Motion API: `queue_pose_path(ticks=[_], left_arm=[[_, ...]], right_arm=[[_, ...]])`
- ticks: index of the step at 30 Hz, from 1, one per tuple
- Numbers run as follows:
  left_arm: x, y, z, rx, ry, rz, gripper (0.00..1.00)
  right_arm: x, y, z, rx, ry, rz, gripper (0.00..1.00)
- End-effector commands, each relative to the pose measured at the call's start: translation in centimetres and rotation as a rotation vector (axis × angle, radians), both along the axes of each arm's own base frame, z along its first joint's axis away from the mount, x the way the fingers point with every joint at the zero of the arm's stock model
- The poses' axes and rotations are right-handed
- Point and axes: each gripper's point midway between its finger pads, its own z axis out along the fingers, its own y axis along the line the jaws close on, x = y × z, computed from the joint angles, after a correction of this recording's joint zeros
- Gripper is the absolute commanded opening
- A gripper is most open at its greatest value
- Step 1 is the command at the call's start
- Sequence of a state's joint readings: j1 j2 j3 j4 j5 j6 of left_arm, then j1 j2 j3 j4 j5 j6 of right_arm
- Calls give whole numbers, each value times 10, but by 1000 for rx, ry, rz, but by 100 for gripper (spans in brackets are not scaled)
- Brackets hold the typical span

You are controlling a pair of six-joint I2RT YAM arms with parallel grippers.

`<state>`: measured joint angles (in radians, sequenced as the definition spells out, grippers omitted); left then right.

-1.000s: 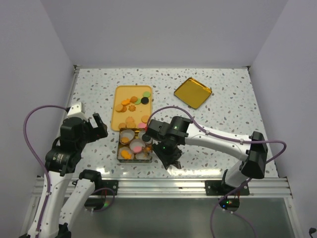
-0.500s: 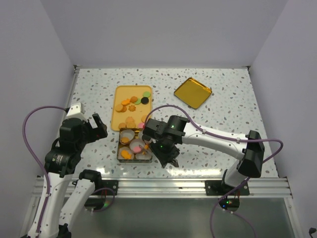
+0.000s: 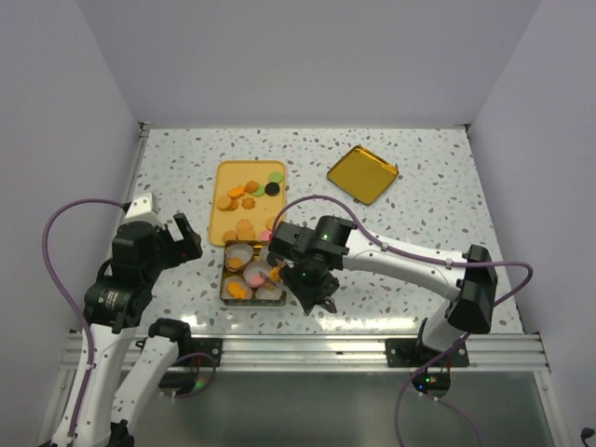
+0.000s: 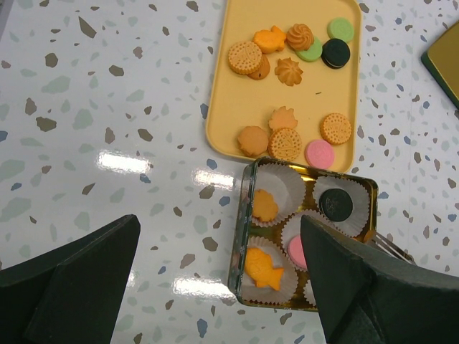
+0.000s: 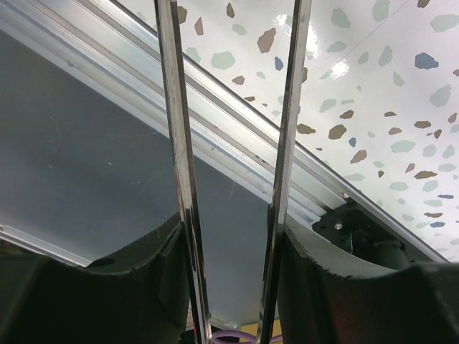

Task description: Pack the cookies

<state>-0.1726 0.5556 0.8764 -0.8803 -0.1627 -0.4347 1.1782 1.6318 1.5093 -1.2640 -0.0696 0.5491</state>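
Several cookies (image 3: 247, 200), mostly orange and tan with one black, one pink and two green, lie on a yellow tray (image 3: 223, 186); they also show in the left wrist view (image 4: 287, 136). A tin (image 3: 226, 279) lined with white paper cups holds an orange cookie (image 4: 265, 206), a fish-shaped one (image 4: 262, 266), a black one (image 4: 335, 203) and a pink one (image 4: 297, 251). My right gripper (image 3: 279, 273) holds its long metal tongs over the tin's right side; the blades (image 5: 231, 14) stand apart and an orange cookie is at their tips. My left gripper (image 3: 186, 237) is open and empty, above the table left of the tin (image 4: 242, 229).
A gold tin lid (image 3: 363, 173) lies at the back right of the table. The metal rail (image 3: 307, 349) of the table's near edge runs just below the tin and the right gripper. Purple cables loop from both arms.
My right gripper has barely moved, its tongs still over the tin. The left arm has barely moved.
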Motion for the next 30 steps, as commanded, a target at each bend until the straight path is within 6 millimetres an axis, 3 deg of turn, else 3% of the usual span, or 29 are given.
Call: queue_pose_path(ticks=[1,7,13,16,17,19,20,22,23,25,30], left_arm=[[3,0,7,3,-30,-3,100],[3,0,7,5,-30,-3,100],[3,0,7,4,-32,-2,100],[3,0,8,4,-33,-4,100],[3,0,7,4,-32,-4,100],[3,0,7,4,-32,-4,100],[3,-1,8,3,-35,-5,100],[2,0,8,4,-36,-6,100],[2,-1,8,3,-38,-7,100],[2,-1,8,2,-42,-9,100],[1,-2,10,-1,-53,-15,100]], right_arm=[[1,0,14,28,-26,7,46],[11,0,33,47,-91,-11,47],[46,-3,61,81,-213,-82,47],[73,-17,69,87,-247,-155,47],[91,-31,71,79,-261,-216,47],[108,-47,69,76,-283,-270,47],[128,-66,67,57,-300,-351,47],[141,-87,57,43,-308,-425,48],[154,-106,53,22,-309,-501,49],[166,-138,37,-6,-298,-623,49],[170,-179,-7,14,-205,-830,49]])
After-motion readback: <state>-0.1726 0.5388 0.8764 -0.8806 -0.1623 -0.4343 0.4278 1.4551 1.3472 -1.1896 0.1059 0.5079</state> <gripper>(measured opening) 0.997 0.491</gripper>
